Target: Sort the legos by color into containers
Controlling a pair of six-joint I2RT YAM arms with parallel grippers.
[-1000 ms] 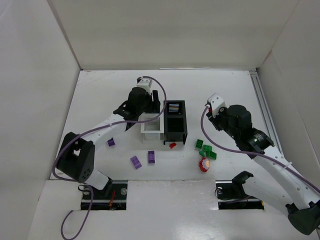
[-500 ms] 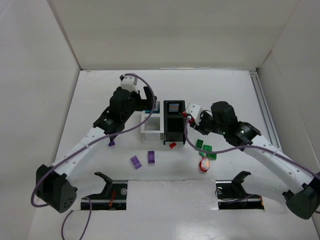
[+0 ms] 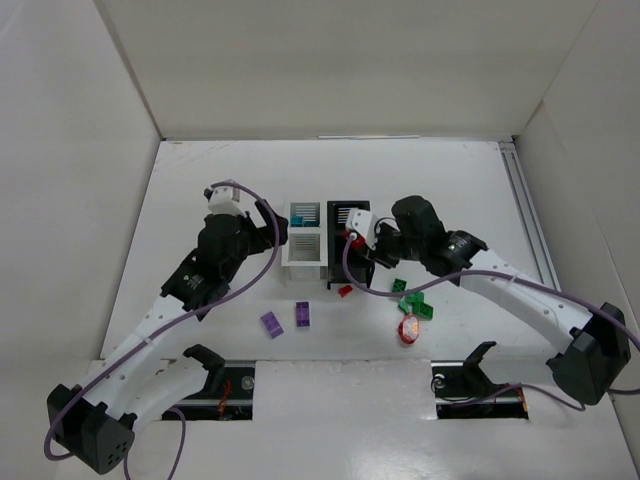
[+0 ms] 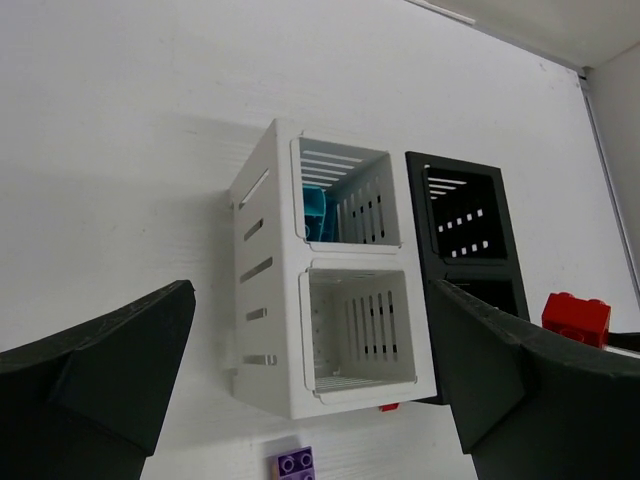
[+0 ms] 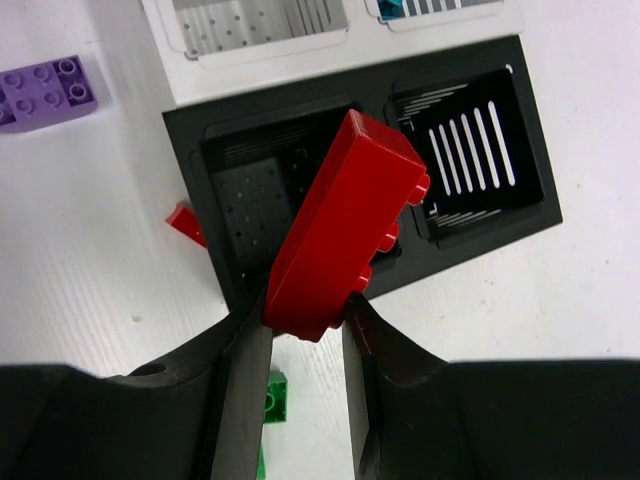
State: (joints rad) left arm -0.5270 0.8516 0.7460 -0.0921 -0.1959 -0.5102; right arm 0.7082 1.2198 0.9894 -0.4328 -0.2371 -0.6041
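Teal brick (image 4: 318, 215) binned; right gripper (image 5: 303, 310) clamped a red brick (image 5: 345, 220) over a black bin (image 5: 190, 200), left gripper (image 4: 310, 288) gaped empty, purple bricks (image 3: 271, 323) and green bricks (image 3: 412, 297) unsorted.

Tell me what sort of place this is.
Probably a lab robot test bench, not a home: plain white panels wall in a white table, a left arm and a right arm are bolted at its near edge, and toy bricks and small bins lie on it.
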